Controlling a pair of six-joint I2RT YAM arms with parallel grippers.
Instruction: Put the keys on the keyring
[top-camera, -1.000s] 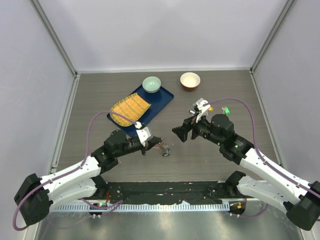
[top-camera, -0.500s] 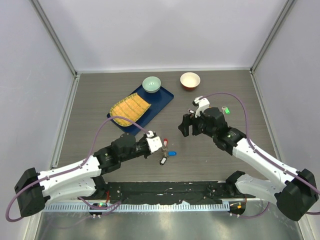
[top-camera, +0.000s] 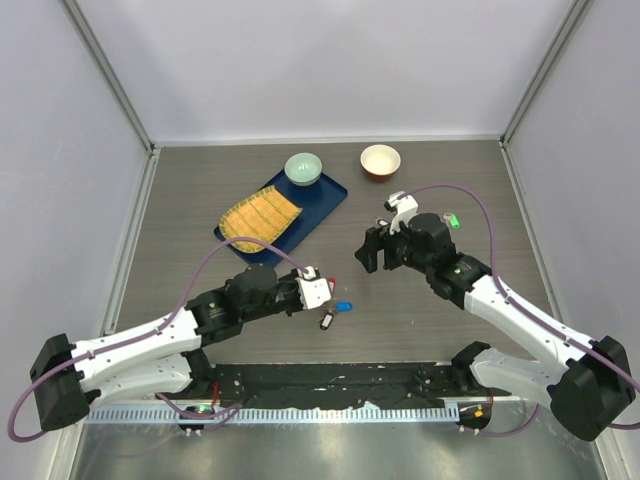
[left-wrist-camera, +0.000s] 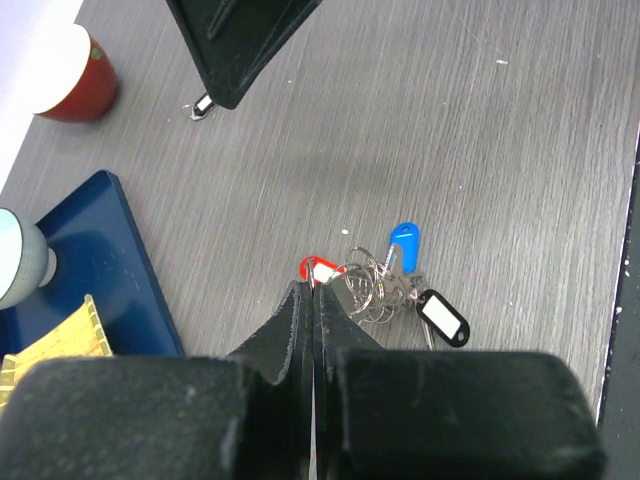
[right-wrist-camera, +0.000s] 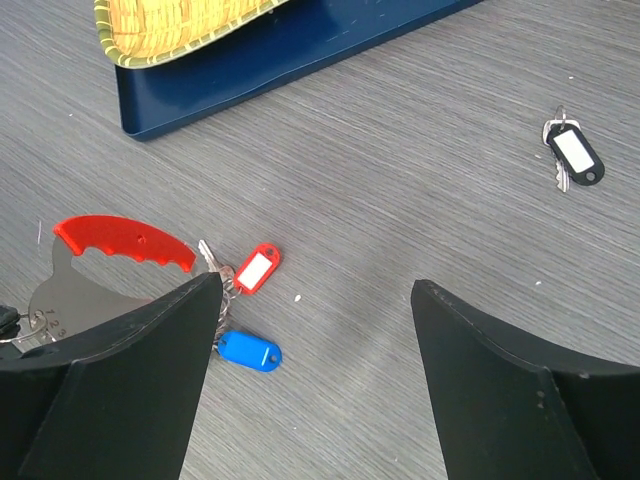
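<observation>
The keyring (top-camera: 332, 310) hangs in the air from my left gripper as a bunch of silver rings with a red tag (right-wrist-camera: 255, 268), a blue tag (right-wrist-camera: 248, 352) and a black tag (left-wrist-camera: 443, 318). My left gripper (left-wrist-camera: 312, 290) is shut, pinching a thin silver plate with a red ridged edge (right-wrist-camera: 120, 240) where it meets the bunch. My right gripper (right-wrist-camera: 316, 282) hovers open above the table just right of the bunch, holding nothing. A loose black-headed key (right-wrist-camera: 573, 153) lies further back. A green-headed key (top-camera: 453, 218) lies beside the right arm. A yellow one is not visible.
A blue tray (top-camera: 330, 195) holding a yellow woven mat (top-camera: 262, 215) and a pale green bowl (top-camera: 303, 168) sits at the back left. A red bowl with a white inside (top-camera: 380, 160) stands behind the right gripper.
My left gripper has hardly moved, still holding the keyring; its tags now hang spread in the air. The right gripper came down and shifted a little sideways, then stayed put.
</observation>
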